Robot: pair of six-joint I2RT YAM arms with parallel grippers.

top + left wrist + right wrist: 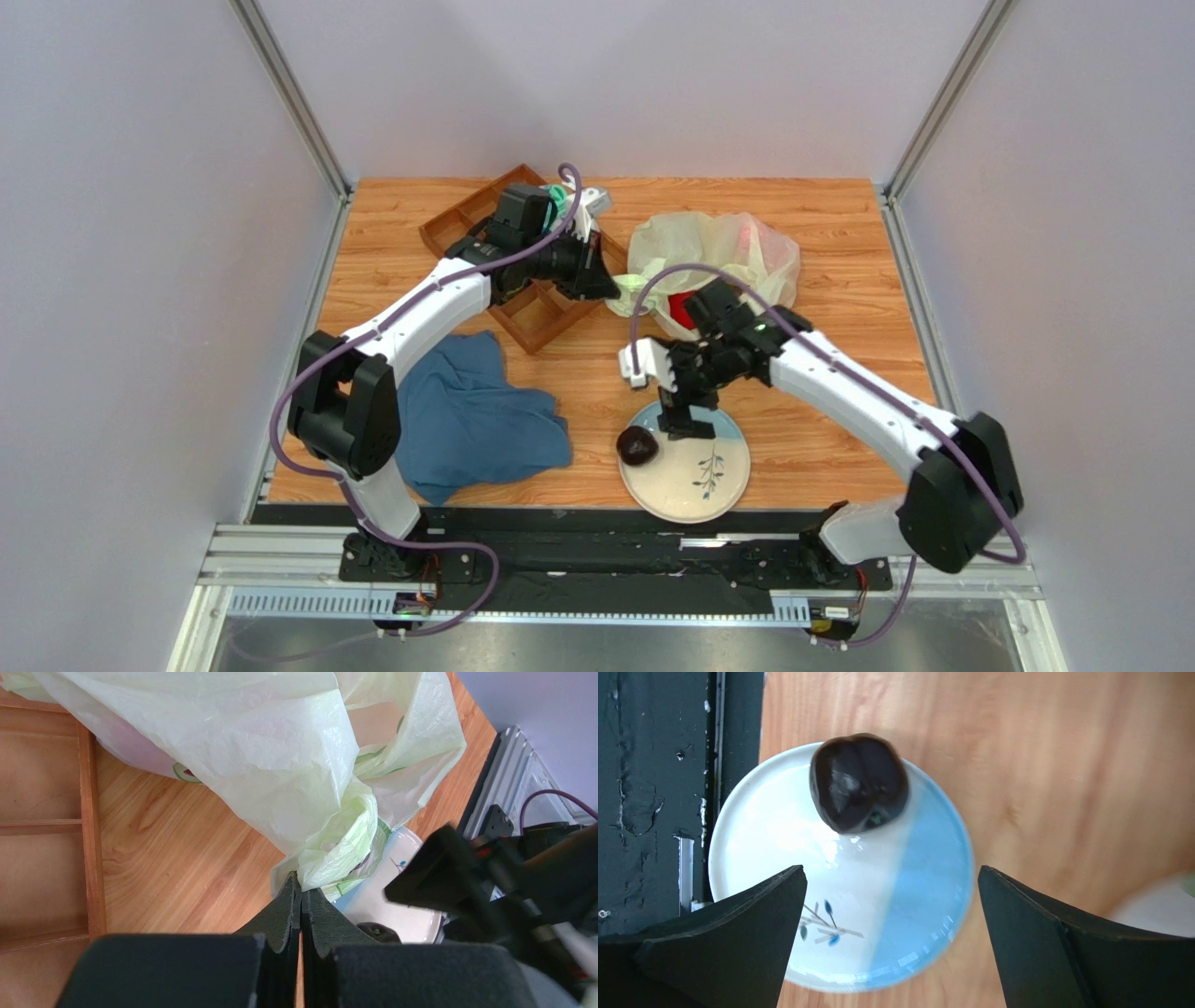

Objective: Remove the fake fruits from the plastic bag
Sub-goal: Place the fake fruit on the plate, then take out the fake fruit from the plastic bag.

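**Observed.** The thin translucent pale yellow-green plastic bag (716,252) lies crumpled on the wooden table (828,224), upper centre-right of the overhead view. The left fingers (284,913) are pressed together, pinching a bunched fold of the bag's edge at their very tips. The right fingers (738,917) are spread wide and hold nothing. They hang above the round pale ceramic plate with a leaf-sprig print (913,952) at lower centre. One glossy dark purple-brown plastic fruit (859,782) rests on that plate, close to its rim. A red plastic fruit (683,310) shows inside the bag's mouth; any others cannot be made out.

**Risks, as judged.**
1. The pinch looks shallow on slick film. A tug may let the fold slip out, and the mouth would then collapse.
2. The dark fruit is round and sits near the rim, so a brush from the right fingers could roll it onto the table.
3. A reach into the mouth passes close to the left fingers, and contact is possible.
4. The right fingers may catch film along with the fruit and drag the bag.
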